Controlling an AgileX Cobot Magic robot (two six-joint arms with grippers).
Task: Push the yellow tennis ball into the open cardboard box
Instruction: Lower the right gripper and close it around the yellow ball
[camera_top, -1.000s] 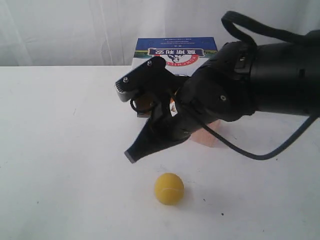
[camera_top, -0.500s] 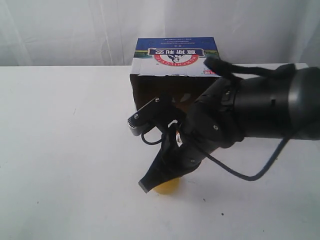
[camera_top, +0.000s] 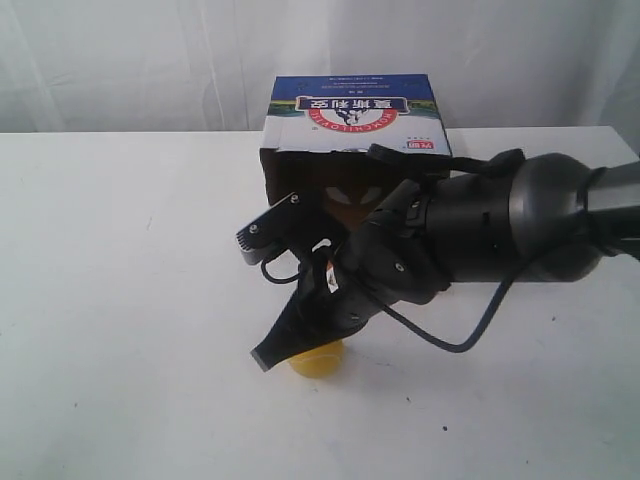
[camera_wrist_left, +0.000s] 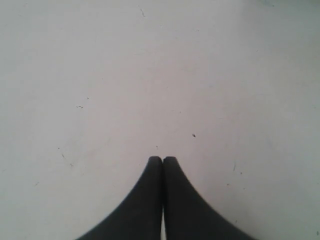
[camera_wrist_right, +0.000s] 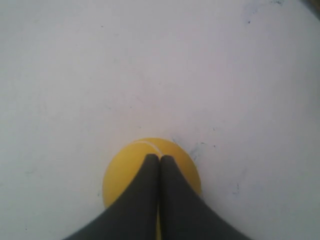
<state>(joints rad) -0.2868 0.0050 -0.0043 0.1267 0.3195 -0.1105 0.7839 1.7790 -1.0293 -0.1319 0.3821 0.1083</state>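
Closed tight and holding nothing, the right gripper (camera_wrist_right: 160, 159) sits over the small yellow tennis ball (camera_top: 318, 360) on the white desk (camera_top: 120, 300), short of the open brown cardboard box (camera_top: 350, 110); light and free-rolling, the ball likely needs a centred push from the side away from the box.

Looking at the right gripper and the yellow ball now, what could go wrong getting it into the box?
One: the right gripper is shut, with its narrow tips lying over the yellow tennis ball; a round ball could slip out sideways. Two: in the exterior view the right arm hides some of the desk between the ball and the open cardboard box, so the straight path is hard to see.
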